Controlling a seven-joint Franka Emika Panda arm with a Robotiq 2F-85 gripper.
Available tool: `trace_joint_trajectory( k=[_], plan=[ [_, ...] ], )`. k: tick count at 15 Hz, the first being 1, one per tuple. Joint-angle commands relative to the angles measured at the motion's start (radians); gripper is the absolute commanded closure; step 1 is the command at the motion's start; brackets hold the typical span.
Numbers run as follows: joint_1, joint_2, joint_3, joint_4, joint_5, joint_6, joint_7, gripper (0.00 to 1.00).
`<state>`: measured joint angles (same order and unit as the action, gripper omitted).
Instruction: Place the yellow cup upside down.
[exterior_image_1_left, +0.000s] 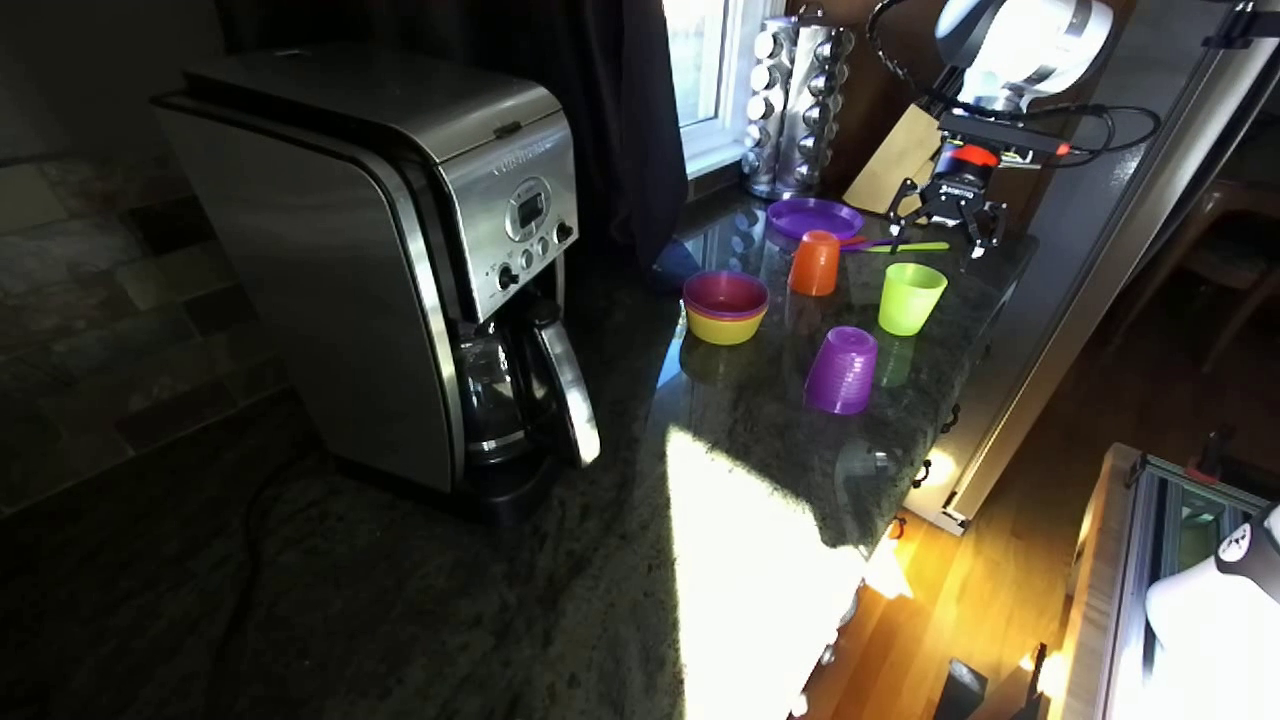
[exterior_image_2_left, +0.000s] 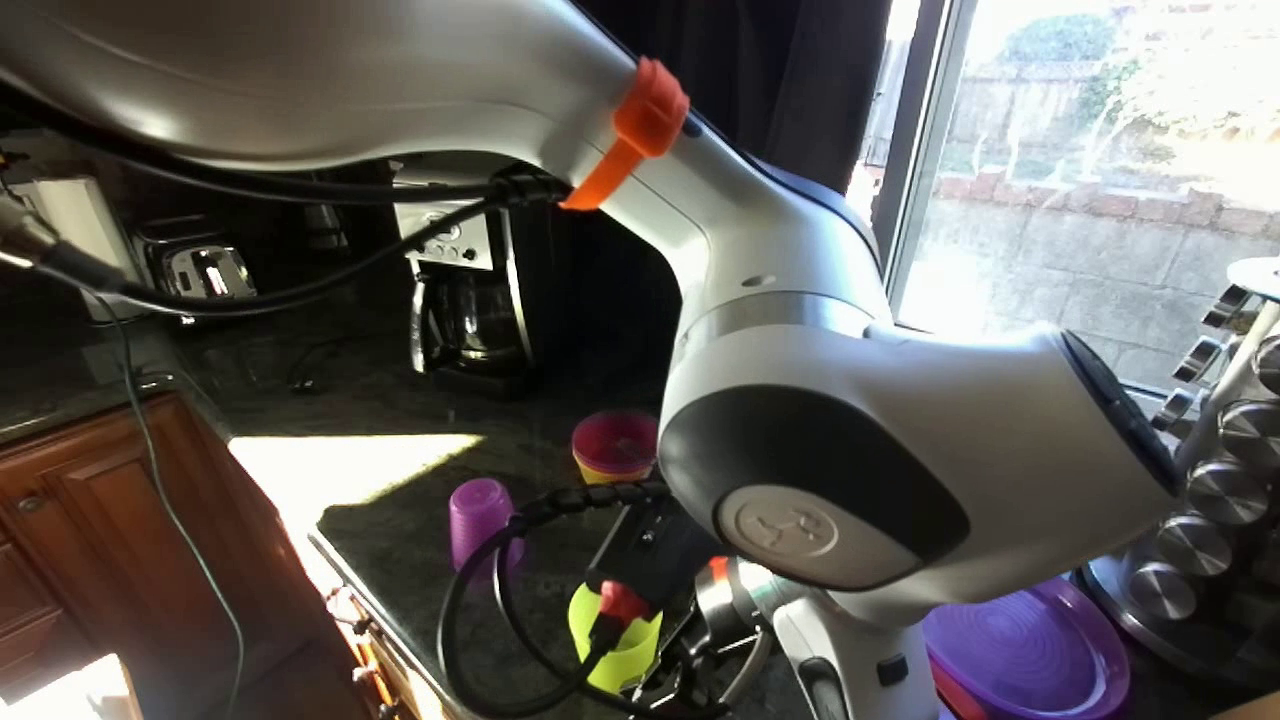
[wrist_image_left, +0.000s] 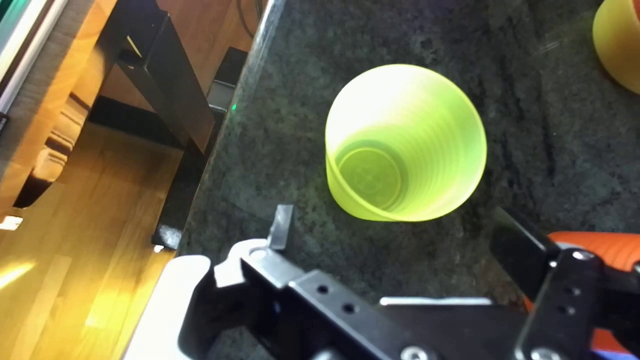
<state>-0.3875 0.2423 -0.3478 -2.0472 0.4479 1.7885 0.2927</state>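
Near the edge of the counter (wrist_image_left: 295, 125), the yellow cup (wrist_image_left: 406, 144) is stood mouth up. Just beside it, the gripper (wrist_image_left: 391, 231) is held with its fingers spread wide apart, clear of the cup. Left of the yellow cup in an exterior view, the orange cup (exterior_image_1_left: 815, 264) and the purple cup (exterior_image_1_left: 842, 372) are both set mouth down. Farther left of it, the bowls (exterior_image_1_left: 725, 312) are stacked, pink uppermost and yellow at the bottom. Behind it, utensils (exterior_image_1_left: 925, 246) are laid; farther behind and leftward, the plate (exterior_image_1_left: 812, 217) is placed, then the spice rack (exterior_image_1_left: 795, 110). Well apart from it on the left, the coffee maker (exterior_image_1_left: 400, 270) is stood.
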Motion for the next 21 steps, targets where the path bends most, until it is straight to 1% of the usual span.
trace_joint_trajectory(
  k=[1, 7, 9, 12, 15, 21],
  plan=[
    [-0.019, 0.094, 0.008, 0.063, 0.063, -0.060, -0.013, 0.00],
    [-0.032, 0.176, 0.016, 0.109, 0.108, -0.089, 0.000, 0.00],
    [-0.042, 0.205, 0.018, 0.135, 0.118, -0.145, 0.010, 0.00],
    [-0.064, 0.241, 0.020, 0.179, 0.147, -0.261, 0.014, 0.00],
    [-0.069, 0.276, 0.012, 0.215, 0.155, -0.312, 0.042, 0.00],
    [-0.081, 0.337, 0.016, 0.269, 0.171, -0.375, 0.071, 0.00]
  ],
)
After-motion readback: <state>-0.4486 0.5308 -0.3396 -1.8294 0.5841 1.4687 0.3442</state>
